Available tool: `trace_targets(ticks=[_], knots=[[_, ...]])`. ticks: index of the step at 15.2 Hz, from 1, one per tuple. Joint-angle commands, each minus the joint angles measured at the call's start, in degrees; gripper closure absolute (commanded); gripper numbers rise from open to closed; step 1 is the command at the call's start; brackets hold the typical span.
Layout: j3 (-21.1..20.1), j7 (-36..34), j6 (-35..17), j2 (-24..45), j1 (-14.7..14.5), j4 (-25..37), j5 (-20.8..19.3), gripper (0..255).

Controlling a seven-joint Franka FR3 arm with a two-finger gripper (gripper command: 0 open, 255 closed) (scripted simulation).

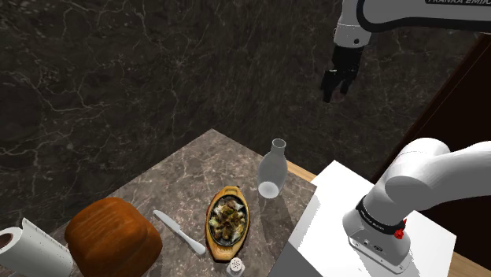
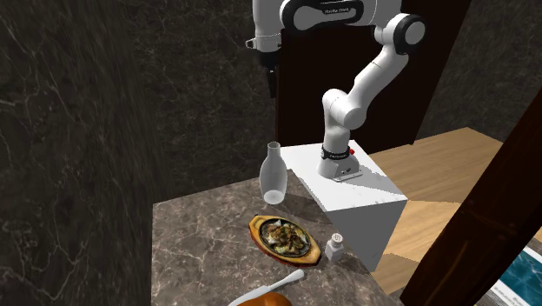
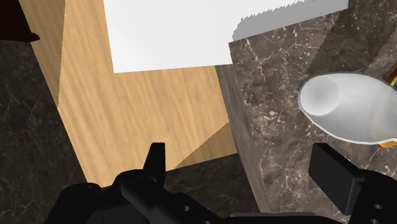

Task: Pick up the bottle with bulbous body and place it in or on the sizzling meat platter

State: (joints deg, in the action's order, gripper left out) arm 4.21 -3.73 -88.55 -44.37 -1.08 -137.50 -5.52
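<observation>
The claw (image 1: 337, 83) is hovering spread wide, high up and off to the side of the bottle (image 1: 271, 169).
Descending off-centre is risking tipping it onto the platter (image 1: 227, 220) just beside.

Dim, with one bright spot
My white stand (image 1: 334, 189) shines brightest, lower right; a jagged grey shadow lies on it, and the walls (image 1: 118, 63) look murky.

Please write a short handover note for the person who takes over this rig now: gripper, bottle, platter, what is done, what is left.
Gripper: open, empty, high above the table.
Bottle: upright on the marble table, beside the meat platter, not grasped.
Done: nothing yet.
Left: descend, grasp the bottle, lift it, and set it on the platter.
</observation>
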Motion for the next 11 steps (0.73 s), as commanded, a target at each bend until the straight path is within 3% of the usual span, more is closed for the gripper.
trace_targets(ticks=[1,11], knots=[[0.0,0.0,0.0,0.0,0.0,0.0,0.0,0],[-10.5,-10.3,-9.1,4.0,-6.0,-5.4,8.6,0]])
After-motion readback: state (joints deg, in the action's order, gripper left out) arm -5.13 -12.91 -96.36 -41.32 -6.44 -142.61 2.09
